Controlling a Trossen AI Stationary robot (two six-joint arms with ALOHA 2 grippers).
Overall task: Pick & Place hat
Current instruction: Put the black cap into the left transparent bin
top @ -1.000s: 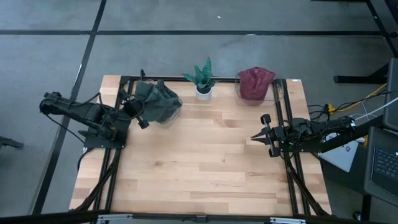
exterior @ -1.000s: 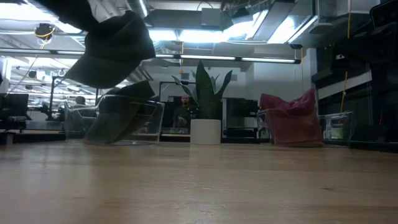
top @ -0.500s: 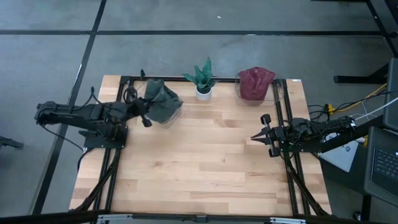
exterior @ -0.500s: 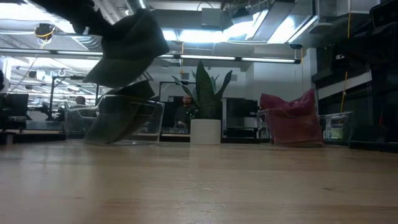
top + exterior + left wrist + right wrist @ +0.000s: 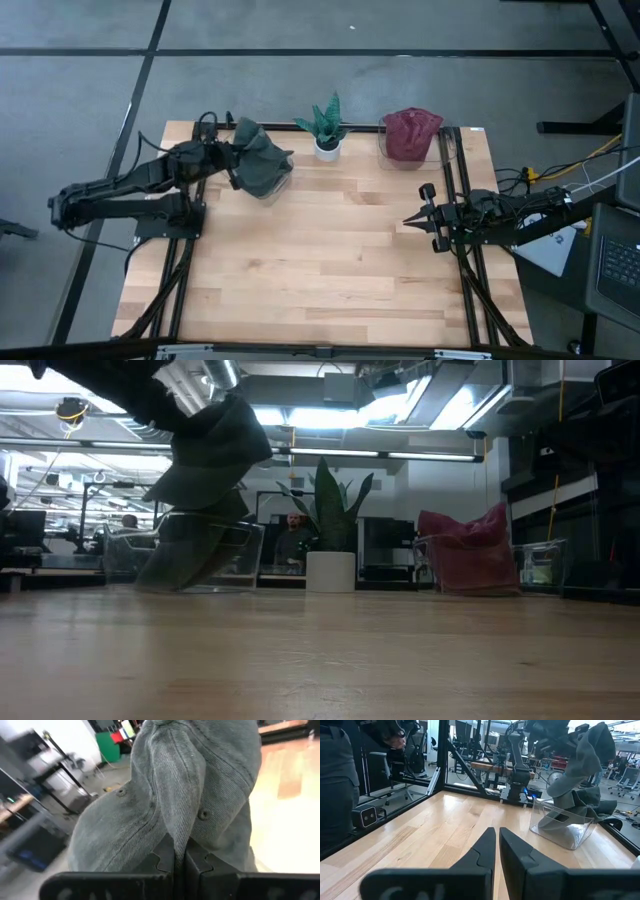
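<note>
Left gripper [image 5: 179, 862] pinching grey hat [image 5: 258, 160] and holding it above clear bin [image 5: 561, 823], right gripper [image 5: 412, 221] resting closed at table's [image 5: 320, 260] right edge

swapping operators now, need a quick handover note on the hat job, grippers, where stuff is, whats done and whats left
Left gripper: shut on the grey hat, holding it in the air above the clear bin at the table's back left, which holds more grey fabric.
Right gripper: shut, empty, waiting at the table's right side.
Also at the back: potted plant and a second bin with red fabric.
Done: hat is gripped and lifted.
Left: set it down and release.
</note>
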